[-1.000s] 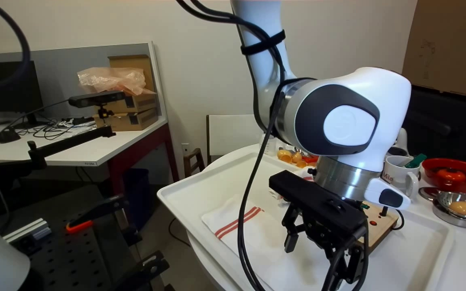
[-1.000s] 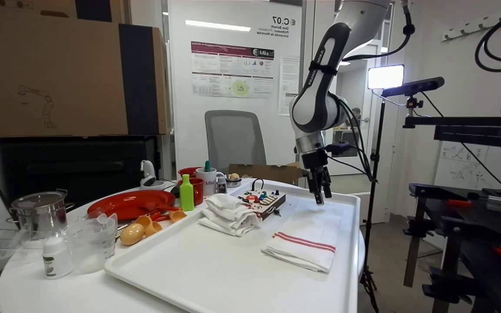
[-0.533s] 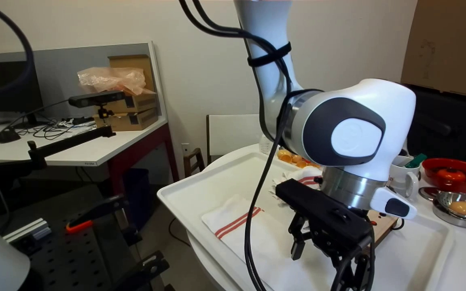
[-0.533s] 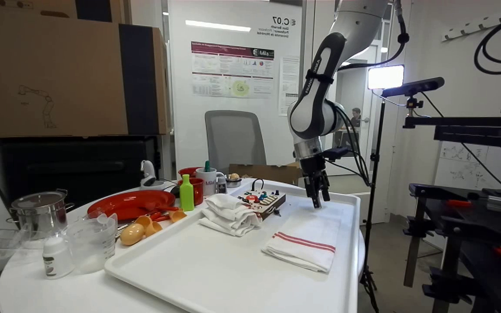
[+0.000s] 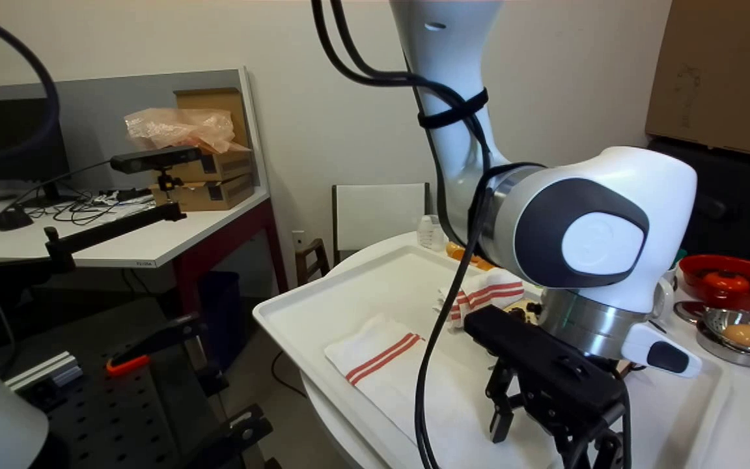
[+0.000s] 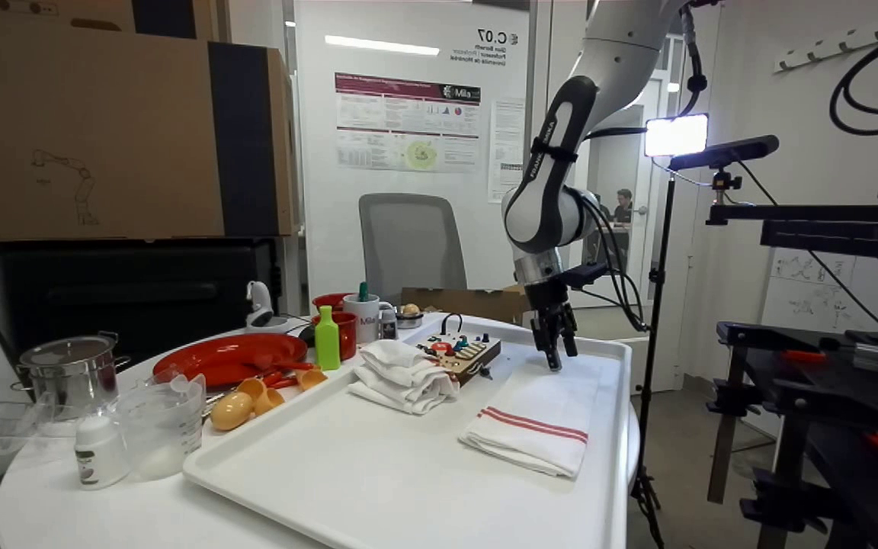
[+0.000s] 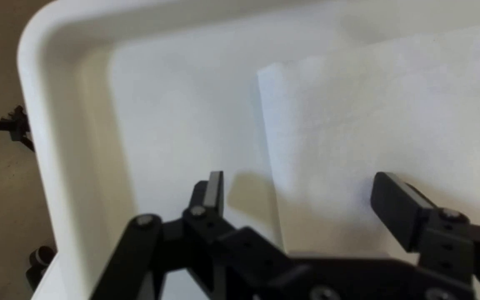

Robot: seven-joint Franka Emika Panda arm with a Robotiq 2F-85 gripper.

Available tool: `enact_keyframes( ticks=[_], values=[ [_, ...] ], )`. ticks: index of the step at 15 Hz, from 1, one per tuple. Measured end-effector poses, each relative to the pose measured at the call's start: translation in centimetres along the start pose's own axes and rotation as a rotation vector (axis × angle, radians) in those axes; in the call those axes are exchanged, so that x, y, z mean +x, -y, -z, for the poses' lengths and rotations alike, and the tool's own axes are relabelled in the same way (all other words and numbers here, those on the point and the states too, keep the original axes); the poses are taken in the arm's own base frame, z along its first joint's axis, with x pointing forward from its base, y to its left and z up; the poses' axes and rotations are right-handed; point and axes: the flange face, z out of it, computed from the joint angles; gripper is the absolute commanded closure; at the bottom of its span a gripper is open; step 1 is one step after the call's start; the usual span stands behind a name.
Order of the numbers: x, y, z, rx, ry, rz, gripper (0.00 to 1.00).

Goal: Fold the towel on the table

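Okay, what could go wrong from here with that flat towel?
The open gripper straddles the flat edge of the towel, so closing might catch too little cloth. Coming down too far, its fingers could press into the tray. The knobbed board sits in the same tray, so a sideways swing might bump it.

This is a robotics research lab: it holds a robot arm (image 6: 561,126), a mounted camera (image 6: 725,152), a chart-filled poster (image 6: 408,122) marked "Mila", mirrored "C.07" lettering (image 6: 491,37), and a desk (image 5: 160,244) bearing a monitor (image 5: 4,117).
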Motion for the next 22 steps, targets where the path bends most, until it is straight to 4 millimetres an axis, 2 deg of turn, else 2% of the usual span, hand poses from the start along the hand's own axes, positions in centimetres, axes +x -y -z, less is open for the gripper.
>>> enact_keyframes(
  ticks=[6, 8, 16, 19, 22],
  values=[
    [0.5, -0.1, 0.6, 0.006, 0.034, -0.011, 0.88],
    [0.6, -0.1, 0.8, 0.007, 0.04, -0.018, 0.99],
    [0.7, -0.1, 1.0, 0.01, 0.053, -0.05, 0.98],
    [0.5, 0.4, 2.2, 0.014, 0.04, -0.049, 0.98],
    [0.0, 1.8, 4.3, 0.02, 0.021, -0.038, 0.98]
  ],
)
